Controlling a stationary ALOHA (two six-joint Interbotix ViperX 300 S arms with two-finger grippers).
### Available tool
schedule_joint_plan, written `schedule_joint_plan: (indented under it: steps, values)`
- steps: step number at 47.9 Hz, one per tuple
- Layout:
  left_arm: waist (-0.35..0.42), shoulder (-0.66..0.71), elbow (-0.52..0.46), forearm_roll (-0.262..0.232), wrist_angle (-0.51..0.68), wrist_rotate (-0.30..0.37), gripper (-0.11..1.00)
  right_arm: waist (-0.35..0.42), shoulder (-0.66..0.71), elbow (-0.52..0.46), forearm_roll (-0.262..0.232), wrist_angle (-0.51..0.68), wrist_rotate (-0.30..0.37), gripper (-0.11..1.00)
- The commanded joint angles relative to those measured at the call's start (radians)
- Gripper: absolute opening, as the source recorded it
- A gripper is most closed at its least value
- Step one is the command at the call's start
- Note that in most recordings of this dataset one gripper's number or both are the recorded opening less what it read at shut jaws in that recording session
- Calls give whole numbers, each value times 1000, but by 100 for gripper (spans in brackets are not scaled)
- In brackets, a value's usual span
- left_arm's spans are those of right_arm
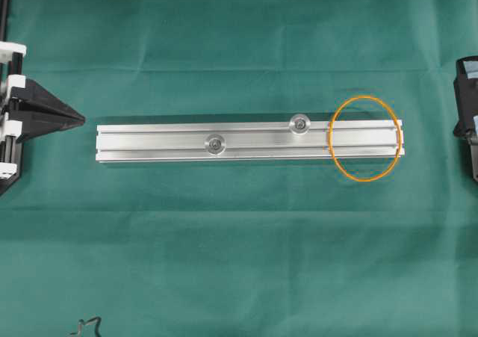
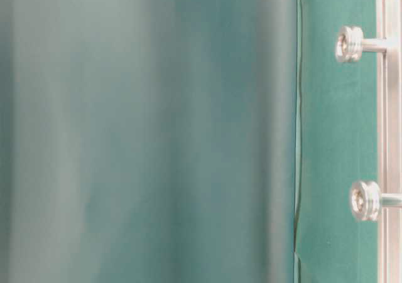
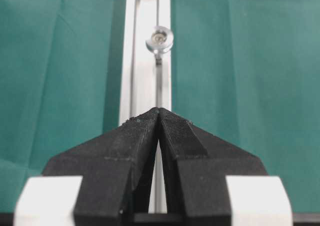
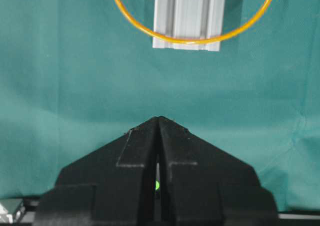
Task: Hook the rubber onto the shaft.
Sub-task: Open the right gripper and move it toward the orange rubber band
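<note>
A thin orange rubber (image 1: 330,144) loop lies flat across the right end of the aluminium rail (image 1: 157,141), its near arc (image 4: 192,40) just short of the rail's end (image 4: 187,15). Two round-headed shafts (image 1: 216,144) (image 1: 300,124) stand up from the rail, both outside the loop. My left gripper (image 1: 81,118) is shut and empty at the rail's left end, its tips (image 3: 159,109) pointing along the rail toward a shaft (image 3: 160,39). My right gripper (image 4: 158,118) is shut and empty, short of the rubber, at the right edge (image 1: 464,120).
Green cloth (image 1: 239,262) covers the table. A small dark squiggle of wire (image 1: 86,327) lies at the front left edge. The table-level view shows both shafts (image 2: 349,43) (image 2: 365,200) sideways on the rail (image 2: 391,138), with a blurred green fold filling its left.
</note>
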Motion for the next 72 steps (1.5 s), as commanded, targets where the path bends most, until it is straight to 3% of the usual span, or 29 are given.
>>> schedule_joint_plan:
  steps: [1, 9, 19, 24, 29, 39, 42, 59, 72]
  values:
    - [2, 5, -26, 2, -3, 0, 2, 0, 6, -28, -2, 3, 3, 1]
    - [2, 5, -26, 2, -5, 0, 2, 0, 14, -29, -2, 2, 12, 1]
    - [2, 5, -28, 2, -5, 0, 2, 2, 21, -28, -5, 6, 77, 2]
    - [3, 5, -28, 3, -5, 0, 2, 0, 21, -28, -6, 8, 78, 10]
    - [2, 5, -28, 2, -5, 0, 2, 0, 21, -28, -9, 8, 78, 29]
    - [2, 5, -28, 3, -3, 0, 2, 0, 21, -28, -11, 8, 77, 89]
    - [2, 5, -28, 3, -3, 0, 2, 0, 25, -28, -11, 14, 77, 98]
    - [2, 5, -28, 3, -3, 0, 2, 0, 28, -28, -11, 29, 75, 98]
    - [2, 6, -28, 3, -3, 0, 2, 0, 69, -46, -8, -25, 67, 98]
